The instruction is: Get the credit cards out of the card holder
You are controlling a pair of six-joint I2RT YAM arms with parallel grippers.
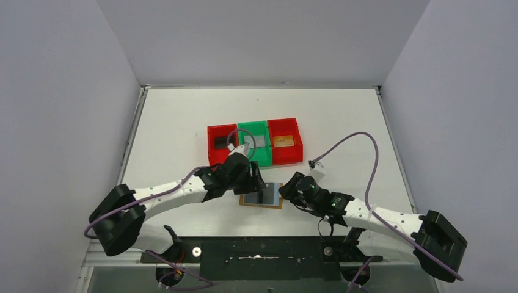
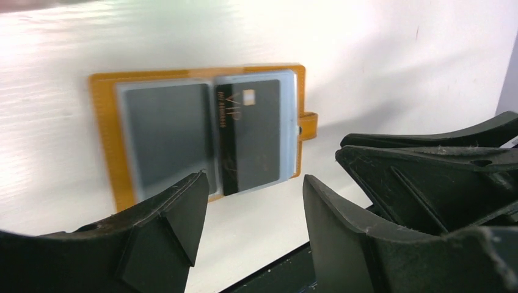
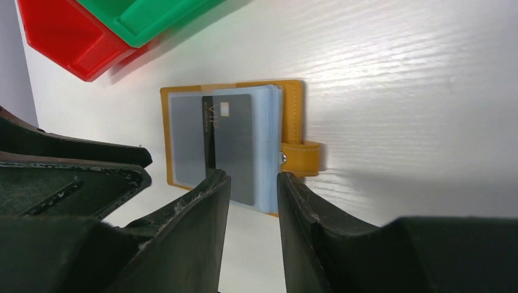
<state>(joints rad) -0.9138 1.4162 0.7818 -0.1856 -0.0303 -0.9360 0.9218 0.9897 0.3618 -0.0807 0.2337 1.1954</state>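
The tan card holder [image 1: 261, 199] lies open and flat near the table's front edge. Its pale blue sleeves face up, and a dark card marked VIP [image 2: 250, 134] sits in the top sleeve. The holder [image 2: 107, 134] and its snap tab show in the left wrist view. In the right wrist view the holder [image 3: 293, 122] shows with the card [image 3: 229, 140]. My left gripper [image 1: 256, 183] is open and empty over the holder's far edge. My right gripper [image 1: 288, 190] is at the holder's right edge, its jaws a little apart with nothing between them [image 3: 252, 180].
Three bins stand in a row behind the holder: red [image 1: 214, 155], green [image 1: 261, 157], red [image 1: 287, 155]. Each holds one card: black [image 1: 218, 142], silver-grey [image 1: 261, 141], orange-brown [image 1: 283, 141]. The two grippers are close together over the holder. A purple cable [image 1: 366, 159] loops at the right.
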